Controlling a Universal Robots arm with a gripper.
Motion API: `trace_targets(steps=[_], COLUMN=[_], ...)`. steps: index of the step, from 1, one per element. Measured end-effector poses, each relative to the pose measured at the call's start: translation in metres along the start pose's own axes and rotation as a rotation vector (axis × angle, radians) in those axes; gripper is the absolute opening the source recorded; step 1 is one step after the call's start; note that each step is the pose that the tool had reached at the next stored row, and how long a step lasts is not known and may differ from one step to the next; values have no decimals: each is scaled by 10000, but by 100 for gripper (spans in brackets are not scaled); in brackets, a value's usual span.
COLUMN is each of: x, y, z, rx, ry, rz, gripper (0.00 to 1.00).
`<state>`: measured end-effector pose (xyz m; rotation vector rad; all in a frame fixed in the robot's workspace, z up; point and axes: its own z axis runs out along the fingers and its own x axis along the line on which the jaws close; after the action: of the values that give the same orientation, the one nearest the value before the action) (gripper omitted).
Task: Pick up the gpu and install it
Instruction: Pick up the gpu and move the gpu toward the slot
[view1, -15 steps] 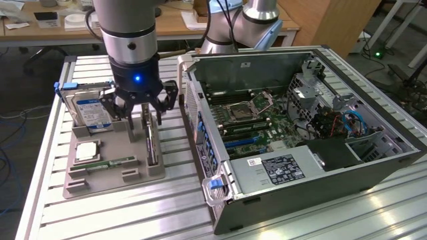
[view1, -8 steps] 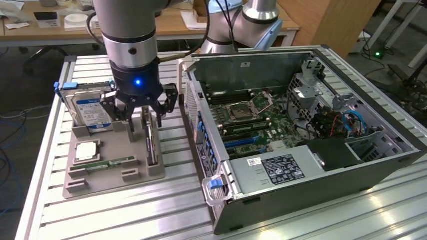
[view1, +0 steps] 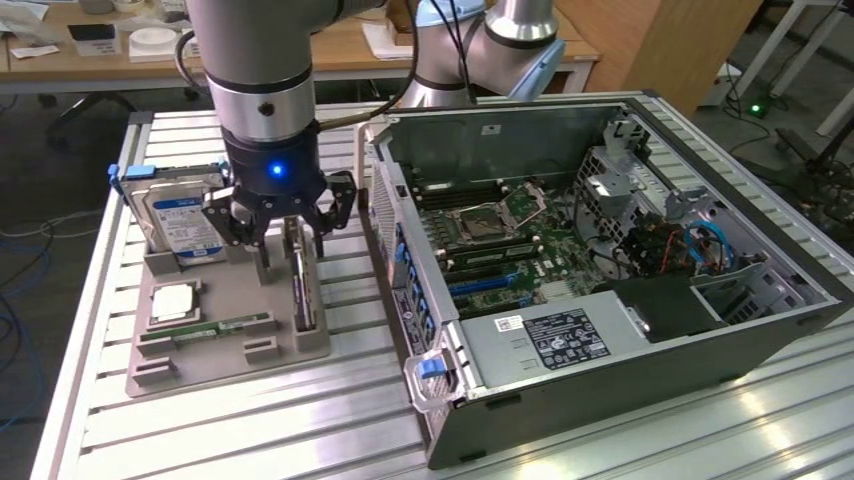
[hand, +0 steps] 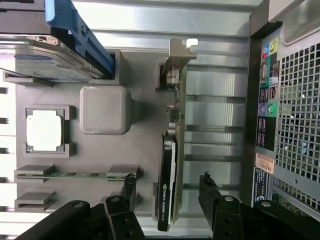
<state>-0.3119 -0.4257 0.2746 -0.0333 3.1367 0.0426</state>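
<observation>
Poised over thin dark gpu card with silver bracket (view1: 306, 295), upright on edge in grey plastic tray (view1: 227, 365), exterior view's left of open black computer case (view1: 641, 400). With fingers (hand: 128, 190) spread, straddling card, apparently untouching. Best: centre, descend straight, pinch evenly.

This is a robotics lab or test workshop. The surface (view1: 267, 430) is a bench of bare aluminium slats. Over it hangs an industrial robot arm (view1: 260, 60), its hand (view1: 287, 250) above a grey moulded tray (view1: 227, 375) that holds computer parts in fitted slots. Beside the tray stands an opened desktop computer case (view1: 601, 385) with its motherboard (view1: 521, 240) exposed. A second arm (view1: 514, 30) rises at the surface's far edge. Beyond that edge are wooden desks (view1: 344, 62) strewn with papers (view1: 27, 45), and loose cables (view1: 27, 238) lie on the floor.
</observation>
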Motion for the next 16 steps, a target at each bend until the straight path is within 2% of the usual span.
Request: trace_targets(steps=[7,16], x=[-1,-2], y=[56,145], z=[57,135], rx=[46,66], ry=[1,0], rz=[-2,0], gripper=[62,62])
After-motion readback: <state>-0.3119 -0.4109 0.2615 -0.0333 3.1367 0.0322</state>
